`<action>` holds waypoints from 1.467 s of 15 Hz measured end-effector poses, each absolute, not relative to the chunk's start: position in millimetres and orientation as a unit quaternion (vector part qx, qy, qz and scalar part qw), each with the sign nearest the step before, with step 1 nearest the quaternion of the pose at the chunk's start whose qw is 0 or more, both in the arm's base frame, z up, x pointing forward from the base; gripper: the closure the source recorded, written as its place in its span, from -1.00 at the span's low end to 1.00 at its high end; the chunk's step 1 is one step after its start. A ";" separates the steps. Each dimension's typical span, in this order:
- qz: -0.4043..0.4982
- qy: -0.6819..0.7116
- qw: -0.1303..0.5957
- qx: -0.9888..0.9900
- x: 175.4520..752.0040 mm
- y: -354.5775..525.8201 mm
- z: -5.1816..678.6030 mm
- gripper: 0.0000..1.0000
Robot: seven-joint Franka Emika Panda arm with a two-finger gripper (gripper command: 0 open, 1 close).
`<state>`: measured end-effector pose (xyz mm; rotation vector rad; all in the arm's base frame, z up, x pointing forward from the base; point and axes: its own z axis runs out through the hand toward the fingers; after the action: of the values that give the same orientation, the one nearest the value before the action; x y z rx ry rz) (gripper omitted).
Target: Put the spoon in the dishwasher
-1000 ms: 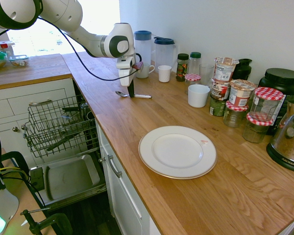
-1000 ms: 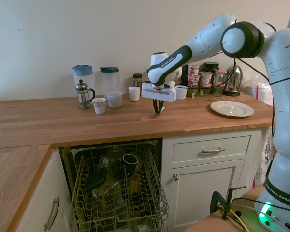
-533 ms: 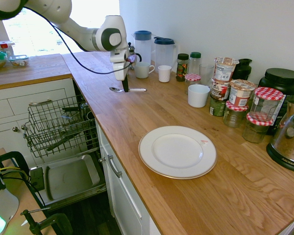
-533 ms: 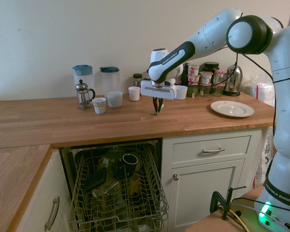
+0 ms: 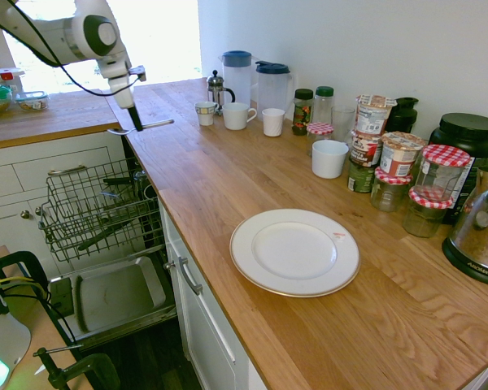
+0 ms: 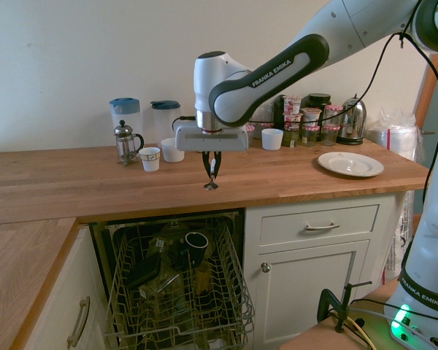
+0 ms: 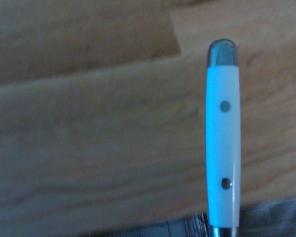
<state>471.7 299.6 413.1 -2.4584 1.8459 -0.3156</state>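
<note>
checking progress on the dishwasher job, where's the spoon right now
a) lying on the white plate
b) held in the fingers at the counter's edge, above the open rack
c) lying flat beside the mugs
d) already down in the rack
b: the spoon hangs level, pinched in the gripper, clear of the worktop at its edge, with the dishwasher rack open below; the plate is bare.

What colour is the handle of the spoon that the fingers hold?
White, with two small dark rivets and a metal tip; the spoon handle shows best in the wrist view.
</note>
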 end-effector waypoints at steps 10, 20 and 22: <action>-0.034 0.507 -0.023 -0.861 380.8 372.8 246.6 1.00; 0.023 0.520 -0.064 -0.852 419.1 361.0 115.5 -1.00; 0.023 0.521 -0.063 -0.851 424.1 362.8 113.0 -1.00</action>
<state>424.1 362.8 113.0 -2.7862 1.7057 0.0758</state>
